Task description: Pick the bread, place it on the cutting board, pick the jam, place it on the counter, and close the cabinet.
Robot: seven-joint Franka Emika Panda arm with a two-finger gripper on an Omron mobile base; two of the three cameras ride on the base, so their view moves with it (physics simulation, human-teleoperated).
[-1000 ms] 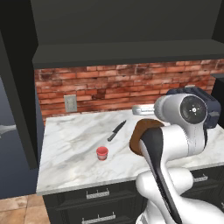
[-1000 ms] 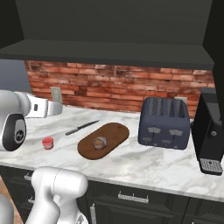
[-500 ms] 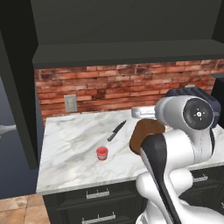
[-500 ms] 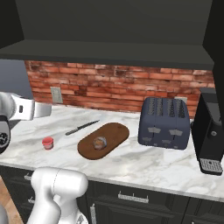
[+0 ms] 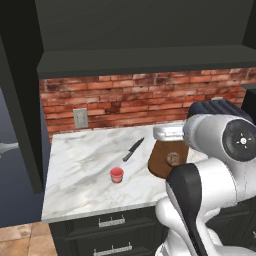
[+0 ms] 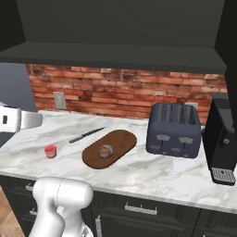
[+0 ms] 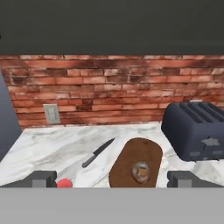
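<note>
The bread (image 6: 106, 151) lies on the cutting board (image 6: 121, 140) in the middle of the counter (image 6: 152, 171). The red jam (image 6: 50, 151) stands on the marble to the board's left. In the hand view my gripper (image 7: 113, 178) is open and empty, its fingertips (image 7: 41, 178) far apart. It is held well back from and above the counter, facing the brick wall. Beyond the fingertips lie the bread (image 7: 141, 171), the board (image 7: 136, 153) and the jam (image 7: 64, 183). The dark cabinet (image 5: 140, 30) hangs overhead, and its open door (image 5: 20, 100) juts out at the left.
A black knife (image 6: 87, 134) lies between the jam and the board. A dark toaster (image 6: 173, 129) and a black coffee machine (image 6: 222, 139) stand to the right. A wall outlet (image 5: 80, 118) sits on the brick backsplash. Dark drawers (image 5: 112, 222) run below the counter.
The arm's upper part has drifted left and slightly lower in the right base view. The bread, board, jam and knife have not moved.
</note>
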